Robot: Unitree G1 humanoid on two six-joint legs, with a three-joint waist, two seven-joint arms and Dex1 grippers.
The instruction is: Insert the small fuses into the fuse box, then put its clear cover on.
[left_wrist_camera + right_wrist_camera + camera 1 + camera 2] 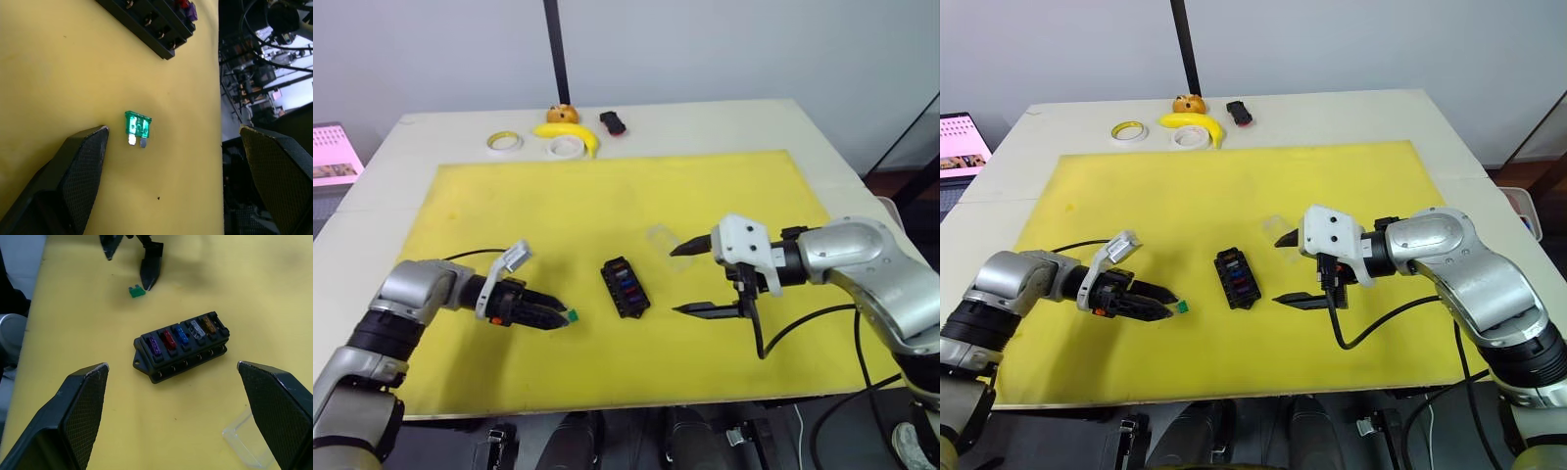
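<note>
Five coloured fuses sat in the black plastic fuse box (181, 346) at frame centre. A green blade fuse (137, 128) lay loose between the left gripper's (171, 142) open fingers. The transparent plastic cover (248, 440) lay unfitted near the right gripper (690, 280), its fingers open and empty.

Five fuses (182, 334) in one fuse box (182, 346), one loose green fuse (137, 129), one clear cover (248, 441), seemingly two tape rolls (504, 142).

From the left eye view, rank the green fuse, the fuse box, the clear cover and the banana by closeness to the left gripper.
1. Green fuse, lying on the mat at the left gripper fingertips.
2. Fuse box, mid-mat, toward the robot's right.
3. Clear cover, beyond the box, by the right gripper.
4. Banana, at the table's far edge.
</note>
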